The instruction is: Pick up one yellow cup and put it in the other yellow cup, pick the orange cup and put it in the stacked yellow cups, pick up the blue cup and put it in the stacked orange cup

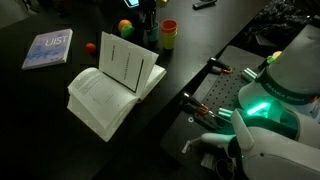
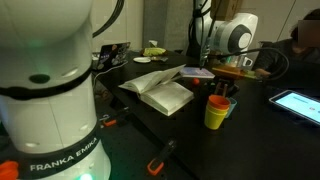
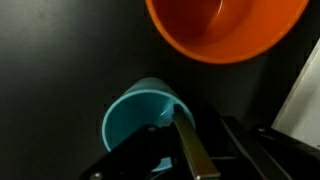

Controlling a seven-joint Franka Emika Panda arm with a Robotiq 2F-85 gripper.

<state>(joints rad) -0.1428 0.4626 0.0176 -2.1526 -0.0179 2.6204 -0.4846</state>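
Note:
The orange cup (image 3: 225, 28) sits nested in the stacked yellow cups (image 2: 214, 116), upright on the dark table; the stack also shows in an exterior view (image 1: 168, 38). The blue cup (image 3: 140, 115) stands upright right beside the stack, seen from above in the wrist view. My gripper (image 3: 203, 125) hangs over the blue cup's rim, open. One finger reaches inside the cup at its near edge and the other finger is outside it. In an exterior view the gripper (image 2: 224, 88) is low, just behind the stack.
An open white book (image 1: 112, 85) lies in the middle of the table, with a pale blue booklet (image 1: 47, 49) beyond it. A tiny orange ball (image 1: 90, 47) and a red-green-yellow ball (image 1: 125, 27) lie near the book. A tablet (image 2: 297, 103) lies by the stack.

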